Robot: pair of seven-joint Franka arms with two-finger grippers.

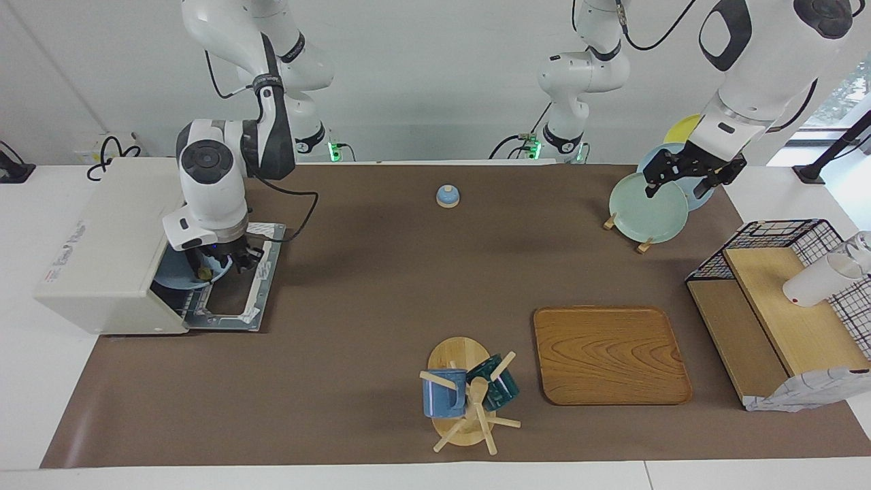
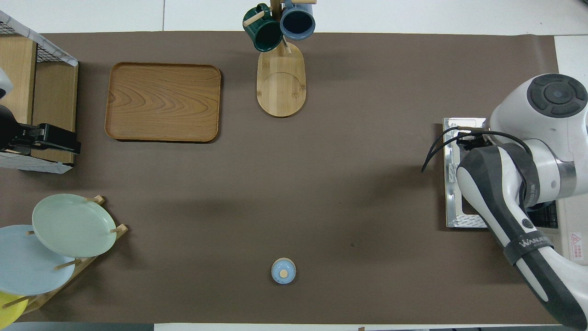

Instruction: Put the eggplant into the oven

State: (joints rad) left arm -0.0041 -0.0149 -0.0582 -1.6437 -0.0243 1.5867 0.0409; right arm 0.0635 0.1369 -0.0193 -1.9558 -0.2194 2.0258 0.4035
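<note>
The oven [image 1: 102, 245] stands open at the right arm's end of the desk. The eggplant [image 1: 202, 273] lies on a blue plate [image 1: 178, 275] in its mouth. The right gripper [image 1: 228, 262] hovers there; it is partly open, and lifting could drag the plate out. The left gripper [image 1: 687, 178] waits open near the plate rack [image 1: 636, 241].

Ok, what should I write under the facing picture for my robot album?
Right gripper at the open oven, where a blue plate sits; left gripper waits near the plate rack.
</note>
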